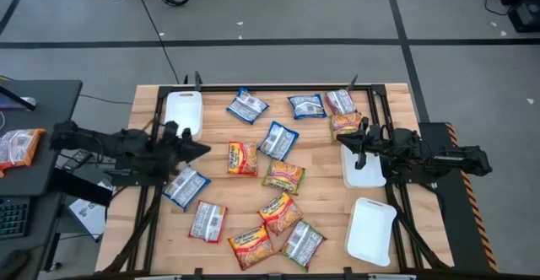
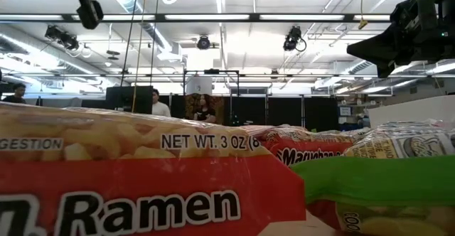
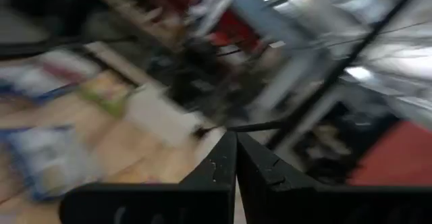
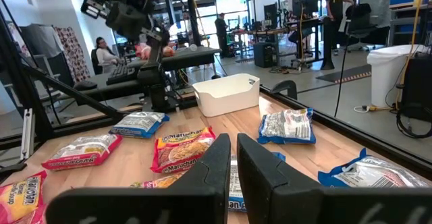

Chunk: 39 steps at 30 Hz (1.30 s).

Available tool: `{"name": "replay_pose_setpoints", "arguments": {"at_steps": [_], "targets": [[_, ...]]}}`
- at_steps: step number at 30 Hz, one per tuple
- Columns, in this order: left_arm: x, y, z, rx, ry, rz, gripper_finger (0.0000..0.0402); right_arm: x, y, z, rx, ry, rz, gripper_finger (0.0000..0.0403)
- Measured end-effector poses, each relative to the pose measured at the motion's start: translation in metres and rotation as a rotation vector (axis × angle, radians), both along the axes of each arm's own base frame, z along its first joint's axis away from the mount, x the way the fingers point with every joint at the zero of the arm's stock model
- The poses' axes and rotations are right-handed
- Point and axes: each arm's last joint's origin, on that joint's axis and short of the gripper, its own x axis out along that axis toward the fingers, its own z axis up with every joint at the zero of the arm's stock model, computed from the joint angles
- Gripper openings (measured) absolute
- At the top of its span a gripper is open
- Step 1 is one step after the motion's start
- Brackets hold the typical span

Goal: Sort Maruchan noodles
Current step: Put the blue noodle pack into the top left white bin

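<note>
Several Maruchan noodle packets lie flat across the wooden table: blue-white ones [image 1: 247, 106] [image 1: 278, 140] [image 1: 186, 187], red-yellow ones [image 1: 243, 158] [image 1: 280, 208], a silvery one [image 1: 207, 221] and green ones [image 1: 304, 242]. My left gripper [image 1: 202, 149] [image 3: 236, 137] is shut with nothing in it. It hangs in the air at the table's left side, pointing level toward the middle. My right gripper [image 1: 348, 142] [image 4: 233, 143] is shut and holds nothing. It points level over the far end of a white tray [image 1: 364, 172] at the right.
A white tray [image 1: 184, 111] stands at the far left and another white tray [image 1: 371, 229] at the near right. The black frame rails [image 1: 278, 87] run along the table's edges. A loose packet [image 1: 17, 145] lies on the side desk at the left. People sit in the room behind.
</note>
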Motion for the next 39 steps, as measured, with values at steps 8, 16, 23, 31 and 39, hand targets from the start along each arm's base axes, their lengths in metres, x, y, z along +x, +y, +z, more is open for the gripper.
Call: {"name": "replay_pose_setpoints", "arguments": {"at_steps": [8, 16, 23, 31, 39], "targets": [[0.003, -0.003, 0.011, -0.187, 0.812, 0.107, 0.0010, 0.000, 0.000, 0.001, -0.143, 0.023, -0.010, 0.0032], [0.007, -0.006, 0.037, -0.239, 1.082, 0.136, 0.0018, 0.000, 0.000, 0.002, -0.285, 0.052, -0.019, 0.0032], [0.017, -0.013, 0.026, -0.235, 1.206, 0.113, 0.0024, -0.001, -0.001, 0.009, -0.271, -0.023, -0.049, 0.0032], [0.034, -0.029, -0.028, -0.287, 1.436, 0.066, 0.0061, -0.008, -0.006, 0.027, 0.182, -0.359, -0.222, 0.0032], [0.052, -0.058, -0.054, -0.391, 1.591, -0.010, 0.0179, -0.004, -0.005, 0.040, 0.249, -0.253, -0.207, 0.0032]]}}
